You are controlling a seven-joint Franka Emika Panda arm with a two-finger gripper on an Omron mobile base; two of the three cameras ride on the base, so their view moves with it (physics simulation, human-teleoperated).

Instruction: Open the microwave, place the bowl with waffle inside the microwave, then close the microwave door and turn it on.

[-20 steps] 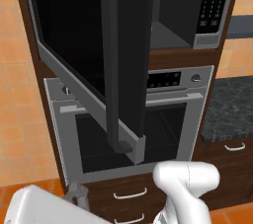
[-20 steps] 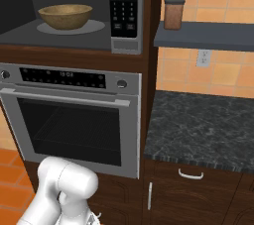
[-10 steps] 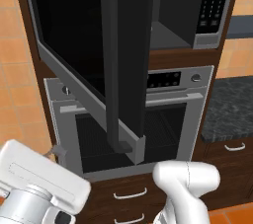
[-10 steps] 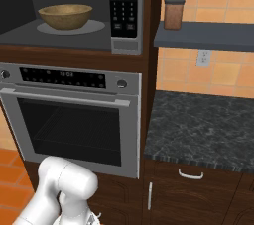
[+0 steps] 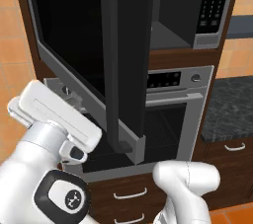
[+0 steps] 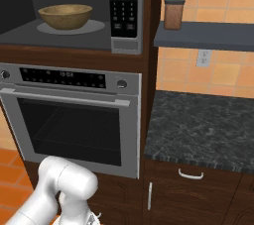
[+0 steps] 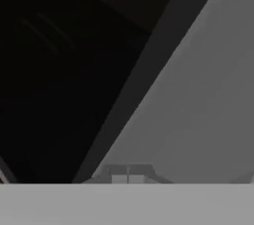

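Already the bowl (image 6: 65,16) is sitting inside the microwave (image 6: 124,6), on the floor of its open cavity, left of the black keypad. So, by my reading, the step in hand is closing the microwave door (image 5: 74,45), which is standing swung wide out toward the base, its dark glass panel running edge-on down the middle of the left base view, long axis upright, its free edge hanging in front of the oven (image 6: 74,115) below.

The arm's hand (image 5: 54,117) is sitting low and to the left of that door, close behind its glass face. The door would seem to need pushing from this outer side, back and rightward toward the cavity.

The right base view is showing the bowl and the open cavity; the left base view is giving the door and the hand's place beside it. The hand view is showing dark glass and a grey slanting band at close range. Whether the fingers are spread or closed, I cannot tell.
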